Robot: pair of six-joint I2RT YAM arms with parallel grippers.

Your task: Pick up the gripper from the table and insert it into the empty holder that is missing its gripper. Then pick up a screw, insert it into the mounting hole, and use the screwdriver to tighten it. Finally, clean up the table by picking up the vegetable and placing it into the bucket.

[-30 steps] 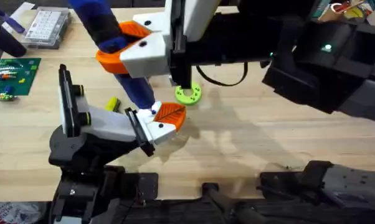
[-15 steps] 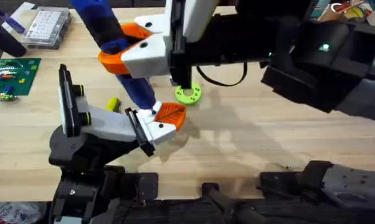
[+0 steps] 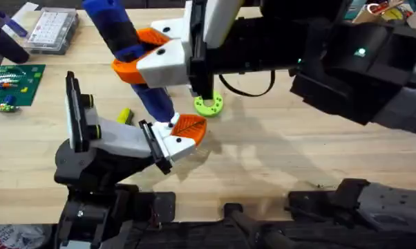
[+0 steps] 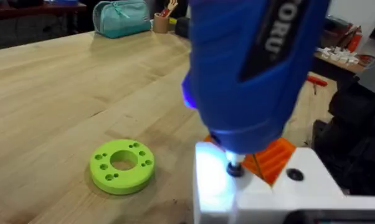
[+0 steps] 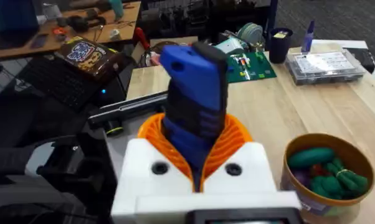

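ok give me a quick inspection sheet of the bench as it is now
Surface: light wooden table.
Job's things: blue screwdriver tilted, tip at the white holder, where the orange gripper is seated; bucket holds green vegetables.
Clutter: green disc, clear parts box, circuit board.
Grippers: right gripper shut on the screwdriver; left shut.
Cables: black cable above the disc.
Surroundings: benches with tools behind.

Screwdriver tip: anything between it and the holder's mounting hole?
A black screw. In the left wrist view the screwdriver points down with its metal tip at the top of the white holder, beside the orange gripper. The green disc lies apart on the table.
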